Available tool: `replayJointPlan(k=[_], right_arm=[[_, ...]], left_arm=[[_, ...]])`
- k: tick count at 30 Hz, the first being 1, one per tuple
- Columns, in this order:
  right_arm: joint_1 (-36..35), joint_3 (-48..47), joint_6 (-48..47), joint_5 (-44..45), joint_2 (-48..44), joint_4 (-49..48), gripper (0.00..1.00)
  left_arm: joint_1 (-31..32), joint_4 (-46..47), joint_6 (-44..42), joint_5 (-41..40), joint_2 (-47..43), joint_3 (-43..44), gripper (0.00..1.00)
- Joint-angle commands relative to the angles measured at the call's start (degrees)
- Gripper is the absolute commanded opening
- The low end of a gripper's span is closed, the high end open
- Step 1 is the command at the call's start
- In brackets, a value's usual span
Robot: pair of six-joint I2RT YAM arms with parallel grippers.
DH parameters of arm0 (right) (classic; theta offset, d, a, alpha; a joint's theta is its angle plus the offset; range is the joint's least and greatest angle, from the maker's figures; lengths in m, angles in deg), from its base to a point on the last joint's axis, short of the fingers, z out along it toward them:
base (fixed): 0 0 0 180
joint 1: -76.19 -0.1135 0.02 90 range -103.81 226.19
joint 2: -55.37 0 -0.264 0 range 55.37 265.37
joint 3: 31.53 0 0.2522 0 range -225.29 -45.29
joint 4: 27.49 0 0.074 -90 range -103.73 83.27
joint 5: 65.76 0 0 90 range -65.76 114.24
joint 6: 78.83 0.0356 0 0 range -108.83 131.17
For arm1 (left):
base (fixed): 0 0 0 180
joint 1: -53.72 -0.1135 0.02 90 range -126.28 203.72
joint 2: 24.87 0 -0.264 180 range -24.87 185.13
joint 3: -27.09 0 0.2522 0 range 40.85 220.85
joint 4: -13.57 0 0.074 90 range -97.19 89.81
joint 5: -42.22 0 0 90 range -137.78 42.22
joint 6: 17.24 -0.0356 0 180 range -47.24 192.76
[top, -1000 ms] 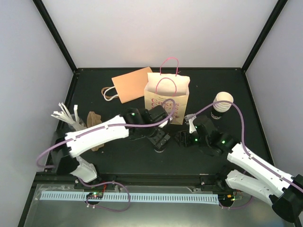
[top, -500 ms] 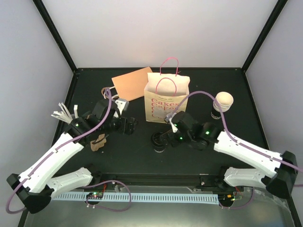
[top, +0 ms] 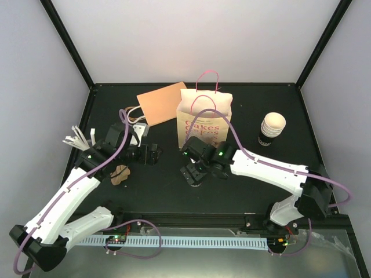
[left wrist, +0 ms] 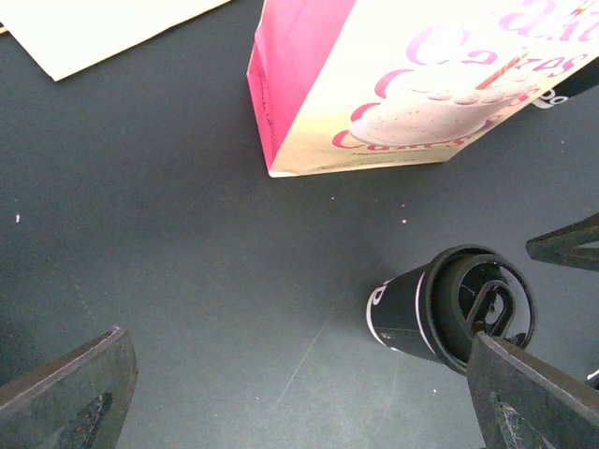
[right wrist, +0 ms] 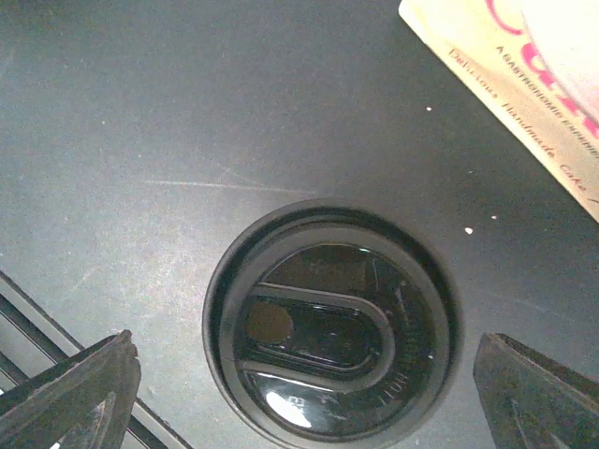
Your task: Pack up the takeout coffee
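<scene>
Both pincers are spread wide, empty; the right pincer point(top: 195, 169) is held over a lidded black cup point(top: 193, 176), the left pincer point(top: 152, 154) at its 9 o'clock; the stack of paper cups is set at 3 o'clock of the paper bag point(top: 204, 123); it is judged light, crushable, best gripped round its middle; the dark table point(top: 249, 110) is enclosed by white walls point(top: 174, 40).

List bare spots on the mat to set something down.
Free: the mat between the paper bag and the stack of paper cups; the near strip between the left arm and the black lidded cup. Crowded: in front of the bag, where the right hand hangs over that cup; left edge, with sticks and pulp carrier.
</scene>
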Motion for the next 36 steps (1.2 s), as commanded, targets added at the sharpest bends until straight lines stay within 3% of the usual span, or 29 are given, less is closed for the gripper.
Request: replayJointPlan(k=[1, 7, 36], right_arm=[[-1.1, -2.3, -0.1, 2.2, 2.1, 2.7, 1.0], [-1.2, -2.6, 0.7, 2.6, 4.7, 3.0, 1.0], [-1.9, -3.9, 1.0, 5.2, 4.5, 3.6, 0.8]], left_arm=[[-1.5, 1.3, -1.4, 2.1, -0.9, -0.8, 0.99], [-2.5, 1.5, -1.9, 2.6, -0.7, -1.8, 0.99], [-4.6, 0.8, -3.1, 1.8, -2.8, -2.6, 0.99]])
